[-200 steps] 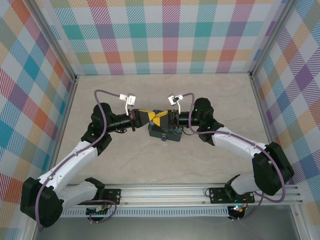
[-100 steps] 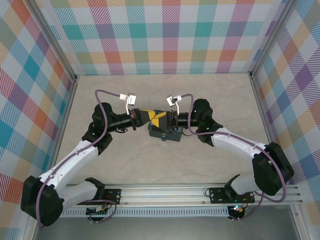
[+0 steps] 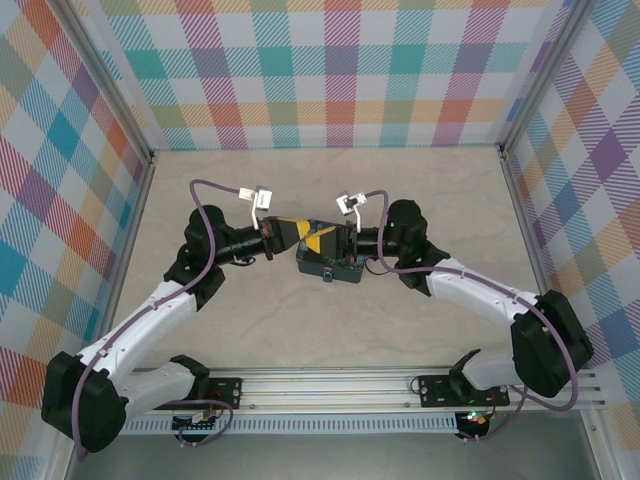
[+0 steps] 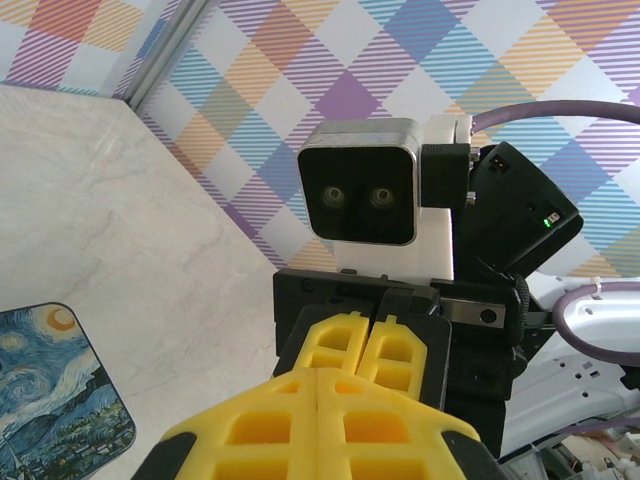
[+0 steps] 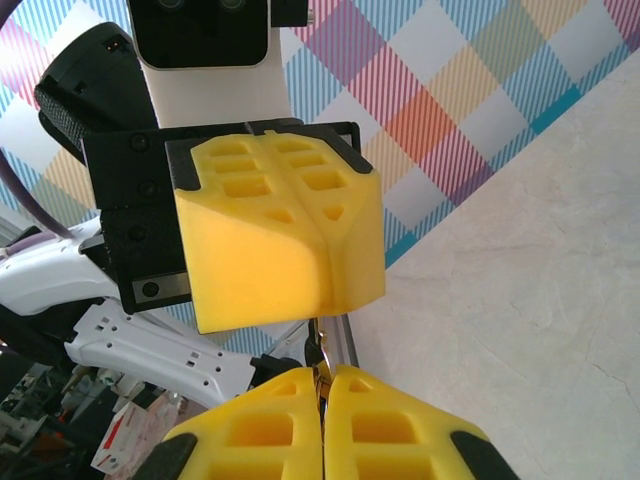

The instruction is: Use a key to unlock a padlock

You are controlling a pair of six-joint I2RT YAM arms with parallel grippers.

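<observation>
In the top view my left gripper (image 3: 304,236) and right gripper (image 3: 329,240) meet tip to tip high above the dark-blue painted tin (image 3: 336,268). The right wrist view shows my right gripper (image 5: 322,372) shut on a thin dark metal piece, the key (image 5: 320,350). The key's upper end runs under the tips of the left gripper (image 5: 312,235), right in front. In the left wrist view my left gripper (image 4: 318,375) is shut with no gap, facing the right gripper (image 4: 372,338). The padlock hangs at the front of the tin.
The tin (image 4: 50,400) lies flat on the beige table (image 3: 330,190) beneath both grippers. Plaid walls (image 3: 330,70) close off the back and both sides. A metal rail (image 3: 400,385) runs along the near edge by the arm bases.
My right gripper has closed from about half open to shut on the key. Both arms have stayed almost where they were, tips together over the tin.
</observation>
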